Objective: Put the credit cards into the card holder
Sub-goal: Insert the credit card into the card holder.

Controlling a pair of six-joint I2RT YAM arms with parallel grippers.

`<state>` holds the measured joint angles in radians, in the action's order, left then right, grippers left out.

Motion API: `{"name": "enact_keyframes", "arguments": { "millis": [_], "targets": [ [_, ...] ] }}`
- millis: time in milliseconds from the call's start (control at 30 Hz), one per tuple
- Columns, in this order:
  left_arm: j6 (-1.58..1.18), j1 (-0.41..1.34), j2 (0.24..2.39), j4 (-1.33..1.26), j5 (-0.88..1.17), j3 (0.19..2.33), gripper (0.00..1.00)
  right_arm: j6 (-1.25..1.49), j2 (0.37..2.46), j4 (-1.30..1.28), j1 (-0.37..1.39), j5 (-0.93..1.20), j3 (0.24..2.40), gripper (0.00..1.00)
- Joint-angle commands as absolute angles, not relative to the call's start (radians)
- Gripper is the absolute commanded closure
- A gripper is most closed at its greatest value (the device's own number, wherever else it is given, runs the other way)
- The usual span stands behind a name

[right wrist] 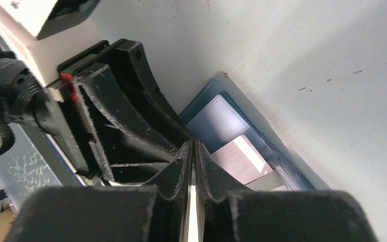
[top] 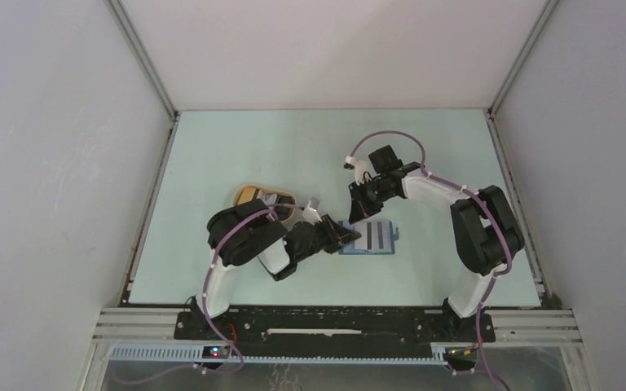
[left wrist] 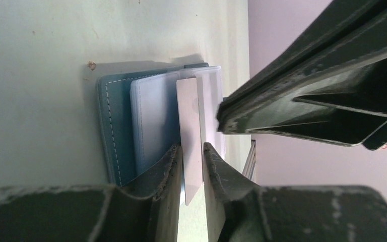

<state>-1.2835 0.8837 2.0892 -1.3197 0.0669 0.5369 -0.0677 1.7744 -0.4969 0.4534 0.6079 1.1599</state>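
The teal card holder (top: pixel 379 238) lies open on the table, its clear sleeves (left wrist: pixel 151 121) facing up. A pale credit card (left wrist: pixel 189 116) stands between the fingers of my left gripper (left wrist: pixel 192 146), touching both, with its far end over the sleeves. My right gripper (right wrist: pixel 193 142) is near it but apart, a little higher. Its jaws are shut with no card between them. A silvery card (right wrist: pixel 239 159) sits in a sleeve of the holder (right wrist: pixel 216 113). In the top view the left gripper (top: pixel 349 236) and the right gripper (top: pixel 357 216) crowd the holder's left edge.
A tan oval tray (top: pixel 249 195) sits left of the holder, partly behind the left arm. White enclosure walls stand at the left, right and back of the pale table (top: pixel 293 147). The right gripper's finger (left wrist: pixel 292 96) fills the upper right of the left wrist view.
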Motion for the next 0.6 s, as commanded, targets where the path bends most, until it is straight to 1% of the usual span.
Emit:
{"name": "enact_keyframes", "arguments": {
  "millis": [0,333,567],
  "targets": [
    [-1.251,0.892,2.067,-1.360,0.089,0.529,0.73,-0.046,1.804,-0.483,0.481,0.533,1.180,0.88],
    [-1.243,0.899,2.048,-1.359,0.097,0.528,0.72,-0.081,1.846,-0.506,0.536,0.484,1.198,0.88],
    [-1.242,0.899,2.042,-1.360,0.106,0.529,0.72,-0.129,1.860,-0.560,0.535,0.414,1.223,0.88]
  ]
}}
